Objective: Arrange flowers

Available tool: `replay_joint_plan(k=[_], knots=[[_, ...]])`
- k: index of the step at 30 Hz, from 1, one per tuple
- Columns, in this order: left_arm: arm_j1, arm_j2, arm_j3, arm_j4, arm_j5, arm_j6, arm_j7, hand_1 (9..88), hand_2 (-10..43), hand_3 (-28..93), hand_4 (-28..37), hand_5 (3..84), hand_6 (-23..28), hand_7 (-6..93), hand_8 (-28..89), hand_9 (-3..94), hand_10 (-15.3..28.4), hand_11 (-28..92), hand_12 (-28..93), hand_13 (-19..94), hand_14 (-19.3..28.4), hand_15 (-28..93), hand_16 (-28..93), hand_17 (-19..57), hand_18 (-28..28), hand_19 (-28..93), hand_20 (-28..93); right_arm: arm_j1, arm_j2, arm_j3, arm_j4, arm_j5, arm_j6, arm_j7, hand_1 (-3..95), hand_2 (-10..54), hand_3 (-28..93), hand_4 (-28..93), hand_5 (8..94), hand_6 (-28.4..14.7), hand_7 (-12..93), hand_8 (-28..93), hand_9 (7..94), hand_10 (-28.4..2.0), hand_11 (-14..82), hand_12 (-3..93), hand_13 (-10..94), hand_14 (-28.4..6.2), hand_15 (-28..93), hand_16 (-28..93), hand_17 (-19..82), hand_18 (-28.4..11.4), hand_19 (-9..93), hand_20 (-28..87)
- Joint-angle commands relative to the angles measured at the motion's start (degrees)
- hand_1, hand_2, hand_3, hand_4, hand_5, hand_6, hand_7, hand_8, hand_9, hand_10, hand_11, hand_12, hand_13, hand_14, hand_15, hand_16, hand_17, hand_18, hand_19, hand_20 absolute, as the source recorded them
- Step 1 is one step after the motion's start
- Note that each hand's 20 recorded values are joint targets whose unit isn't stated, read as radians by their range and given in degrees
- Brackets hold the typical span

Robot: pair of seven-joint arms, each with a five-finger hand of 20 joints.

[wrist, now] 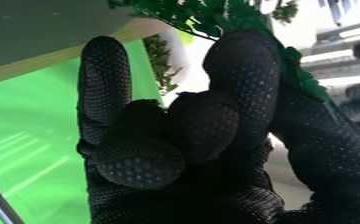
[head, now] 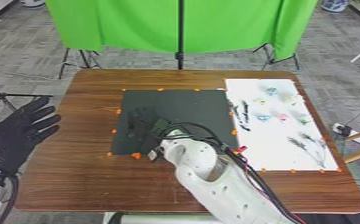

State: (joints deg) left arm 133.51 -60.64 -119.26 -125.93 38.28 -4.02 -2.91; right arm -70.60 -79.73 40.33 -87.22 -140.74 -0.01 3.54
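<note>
1. The white right arm [head: 225, 197] was nearest, slanting over the near edge.
2. The tabletop [head: 70, 175] carried a white sheet [head: 270, 145] at right and a dark mat [head: 190, 102] near the middle.
3. The left hand [head: 18, 132] was open at left.
4. The right hand [wrist: 239, 85], above the mat, pinched a leafy sprig [wrist: 190, 12].
5. Small flowers [head: 283, 117] lay on the sheet.
6. Placing greenery seemed the step in hand; next called for settling the stem, then a gentle release.

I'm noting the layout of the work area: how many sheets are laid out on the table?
2: a dark sheet in the middle, with the right hand over it, and a white sheet on the right, with flowers lying on it.
</note>
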Motion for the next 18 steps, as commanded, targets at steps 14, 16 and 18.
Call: replay_joint_plan(k=[14, 16, 18], knots=[[-1.07, 0.85, 1.82, 1.3, 0.46, -1.17, -0.81, 25.5, -3.5, 71, -28.3, 27.0, 2.8, 24.3, -14, 21.2, 10.7, 29, 11, 15, 12.6, 43, -5, -10.9, 19.0, 45, 6, -2.6, 0.18, -5.37, -0.12, -14.01, 2.63, 8.62, 31.3, -4.2, 93, -14, 93.7, 0.0, 60, -9, 93.7, -9.0, 61.1, 22.6, 90, -7.8, 72, 31, 40, -14.9, 80, 18], [-1.08, 0.94, 1.95, 1.32, 0.45, -0.98, -0.79, 25.5, -3.5, 71, -28.3, 27.0, 2.7, 24.3, -14, 21.1, 10.7, 29, 11, 15, 12.6, 43, -5, -10.9, 19.0, 45, 6, -2.74, 0.16, -5.19, -0.04, -13.91, 2.11, 8.69, 31.3, -4.4, 93, -13, 93.7, 0.0, 60, -9, 93.7, -9.0, 61.4, 22.4, 91, -7.9, 72, 31, 39, -15.0, 80, 19], [-1.12, 1.09, 2.01, 1.39, 0.38, -1.04, -0.91, 25.5, -3.5, 71, -28.3, 27.0, 2.7, 24.3, -14, 21.1, 10.6, 29, 11, 15, 12.6, 43, -5, -10.9, 19.0, 45, 6, -3.02, -0.04, -5.17, 0.48, -15.22, 2.89, 9.25, 31.3, -4.5, 93, -13, 93.7, 0.0, 60, -9, 93.7, -9.0, 61.5, 22.2, 91, -7.9, 72, 31, 39, -15.0, 80, 19]])
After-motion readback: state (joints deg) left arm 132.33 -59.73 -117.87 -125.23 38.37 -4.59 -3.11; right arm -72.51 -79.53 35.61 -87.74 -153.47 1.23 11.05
